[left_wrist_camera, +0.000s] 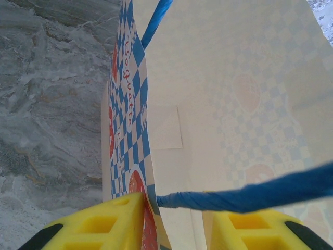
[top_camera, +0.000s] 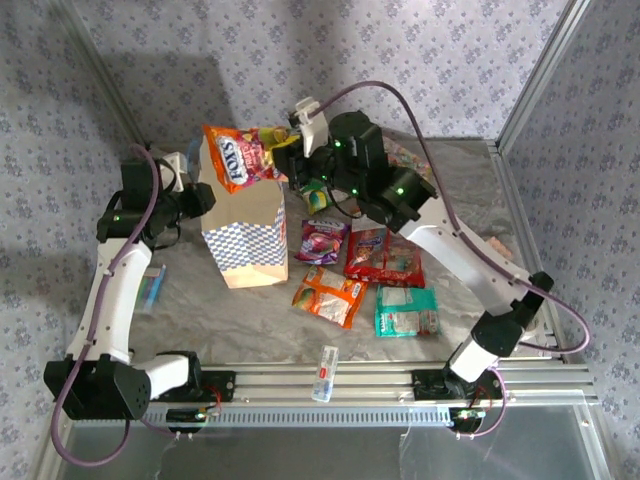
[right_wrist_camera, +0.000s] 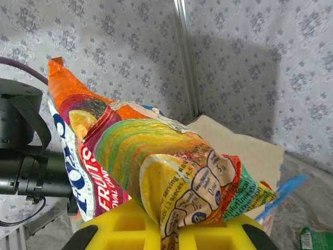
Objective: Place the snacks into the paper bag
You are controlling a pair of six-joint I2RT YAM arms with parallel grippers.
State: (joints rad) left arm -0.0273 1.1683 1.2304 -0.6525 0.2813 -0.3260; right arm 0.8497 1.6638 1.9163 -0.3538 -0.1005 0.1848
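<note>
The bag [top_camera: 245, 235] is standing upright on the table [top_camera: 200, 320], left of centre, mouth up. The left gripper [top_camera: 200, 192] is sitting at the bag's left rim. In the wrist view its yellow fingers [left_wrist_camera: 99, 226] are standing apart, straddling the bag's wall and a blue cord [left_wrist_camera: 250, 195], with the wall lying against the left finger. The gap is looking wider than the paper, so probably no pinch, though the frame edge is cutting off the finger bases. The right gripper [right_wrist_camera: 169, 224] is clamping one end of the Fox's packet [top_camera: 240, 155], jaws closed on the crumpled foil. It is holding the packet in the air over the bag's mouth, roughly level, with the free end pointing toward the left edge; the packet is not yet inside. The other snacks are lying flat to the right of the bag: purple packet [top_camera: 322, 240] just beside it, two red packets [top_camera: 367, 252] next along toward the right edge, orange packet [top_camera: 330, 297] nearer the near edge, teal packet [top_camera: 407, 311] to its right. A green packet [top_camera: 318, 196] is showing partly under the right arm. A clear tube [top_camera: 325, 373] is resting at the near edge.
</note>
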